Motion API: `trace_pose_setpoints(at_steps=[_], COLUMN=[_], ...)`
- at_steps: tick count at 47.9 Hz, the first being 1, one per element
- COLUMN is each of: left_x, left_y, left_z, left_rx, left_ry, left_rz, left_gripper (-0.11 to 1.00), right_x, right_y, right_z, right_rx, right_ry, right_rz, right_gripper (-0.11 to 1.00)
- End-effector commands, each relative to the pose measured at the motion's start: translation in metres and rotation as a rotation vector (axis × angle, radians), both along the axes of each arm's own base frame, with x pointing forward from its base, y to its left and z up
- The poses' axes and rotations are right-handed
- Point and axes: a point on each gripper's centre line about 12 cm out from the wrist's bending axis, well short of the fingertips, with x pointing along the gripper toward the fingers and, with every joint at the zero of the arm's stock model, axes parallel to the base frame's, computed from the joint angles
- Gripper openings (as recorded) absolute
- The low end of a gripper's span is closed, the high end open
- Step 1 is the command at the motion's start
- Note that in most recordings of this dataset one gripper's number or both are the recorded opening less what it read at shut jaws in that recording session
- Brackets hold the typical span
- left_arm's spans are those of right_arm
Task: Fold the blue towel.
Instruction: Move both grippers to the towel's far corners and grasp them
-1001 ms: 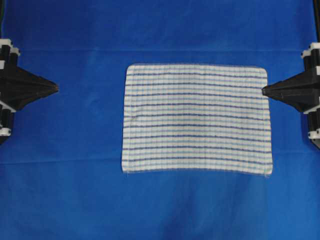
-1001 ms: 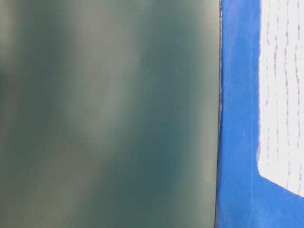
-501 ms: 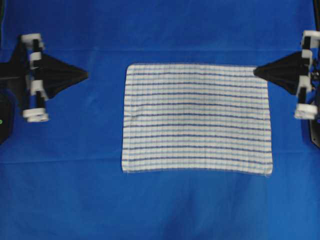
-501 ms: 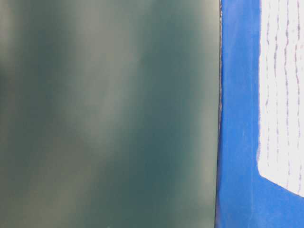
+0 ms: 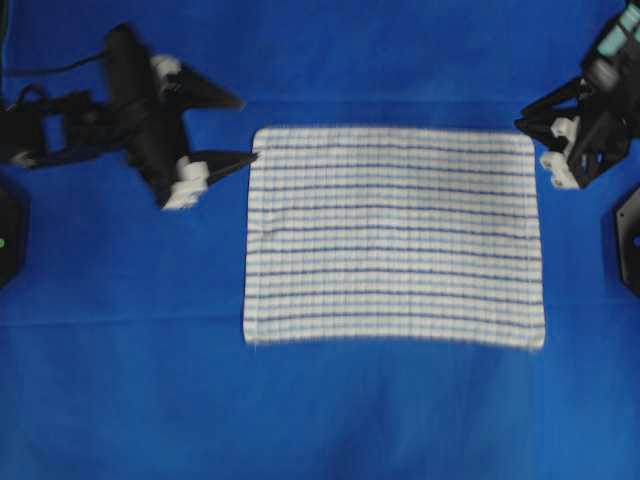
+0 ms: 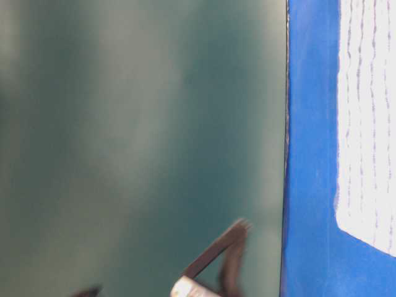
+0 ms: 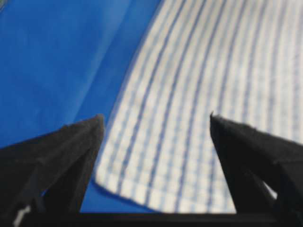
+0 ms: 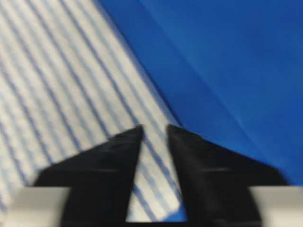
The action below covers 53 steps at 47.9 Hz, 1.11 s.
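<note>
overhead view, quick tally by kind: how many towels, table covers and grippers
striped blue towel: 1
solid blue table cover: 1
grippers: 2, the left gripper and the right gripper
total: 4

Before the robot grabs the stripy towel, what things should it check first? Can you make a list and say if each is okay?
1. The blue towel lies flat and unfolded: ok.
2. Left gripper is open wide, beside the towel's top corner: ok.
3. Right gripper is open wide enough to grab: ok, a clear gap shows.
4. Right gripper sits at the towel's other top corner: ok.
5. Either gripper is touching the cloth: no.
</note>
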Motion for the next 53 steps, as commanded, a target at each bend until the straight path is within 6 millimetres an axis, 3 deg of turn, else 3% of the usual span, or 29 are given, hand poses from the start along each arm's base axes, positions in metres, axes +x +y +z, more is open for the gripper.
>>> trace_pose_setpoints(at_steps=[1,5,23,32,38,41,48,53], left_x=[0.014,0.02,0.034,0.037,0.037,0.036,0.035,0.037], left_y=[0.012,0.021,0.049,0.058,0.057,0.055,0.05,0.045], left_z=[-0.002,-0.015,-0.063,-0.09,-0.096,-0.097,-0.099,-0.098], left_rx=[-0.01,-0.027,-0.067,-0.088,-0.1,-0.108,-0.113,-0.108], left_ry=[0.028,0.083,0.206,0.259,0.284,0.299,0.323,0.326], left_rz=[0.023,0.041,0.1,0.12,0.119,0.117,0.104,0.087], left_gripper=[0.88,0.86,0.85,0.85,0.81,0.73,0.31,0.08], right_x=[-0.001,-0.003,-0.004,-0.004,-0.005,-0.005,-0.003,-0.002], right_y=[-0.006,-0.008,-0.028,-0.037,-0.037,-0.036,-0.034,-0.034], right_z=[-0.01,-0.022,-0.068,-0.078,-0.079,-0.079,-0.078,-0.078], right_rx=[0.026,0.047,0.092,0.089,0.086,0.082,0.07,0.069], right_ry=[0.04,0.077,0.154,0.162,0.166,0.171,0.169,0.17], right_rz=[-0.027,-0.042,-0.108,-0.127,-0.122,-0.113,-0.092,-0.089], right_gripper=[0.48,0.63,0.59,0.59,0.56,0.47,0.08,0.06])
